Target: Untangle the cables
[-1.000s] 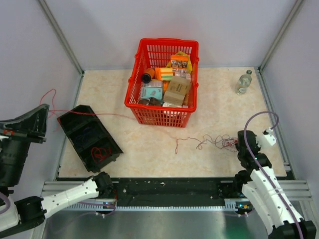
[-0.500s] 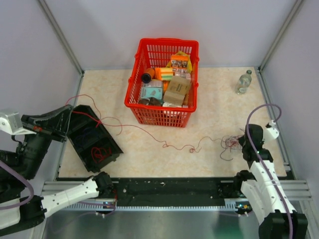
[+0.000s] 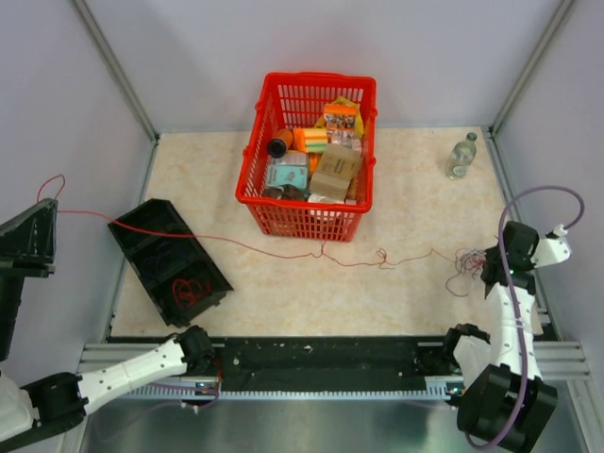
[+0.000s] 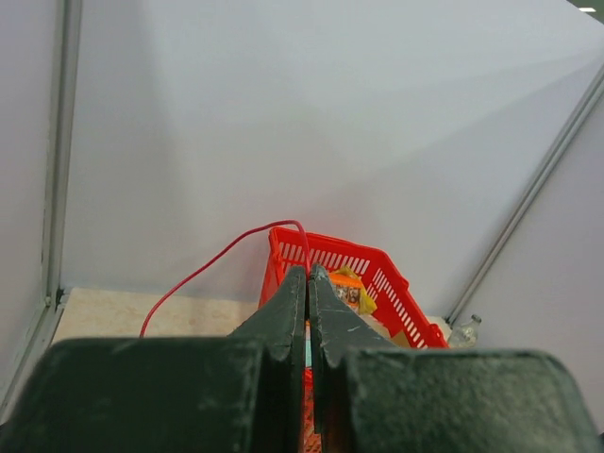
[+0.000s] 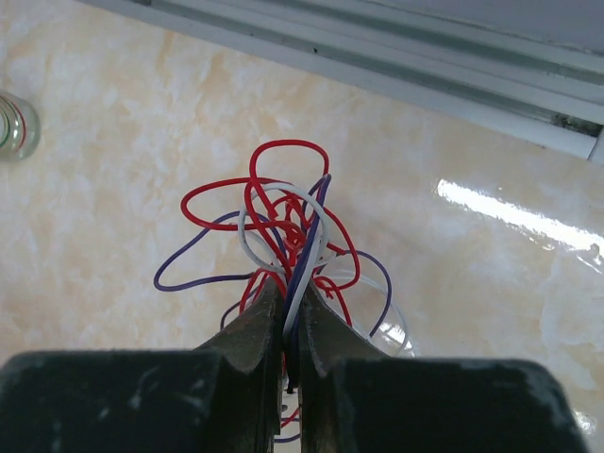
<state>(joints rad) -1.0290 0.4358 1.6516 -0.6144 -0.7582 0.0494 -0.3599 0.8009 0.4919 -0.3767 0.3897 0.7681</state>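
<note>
1. Already drawn out, a red strand of the cables [image 3: 283, 251] still spans the table [image 3: 415, 189] in front of the basket [image 3: 249, 170].
2. Left gripper [image 4: 308, 283] pinches that strand.
3. Right wrist view alone shows right gripper [image 5: 286, 316] pinching red, white and purple loops.

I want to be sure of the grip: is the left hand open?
No, the left wrist view shows the left hand shut, its fingers pressed together on a red strand of the cables.
</note>
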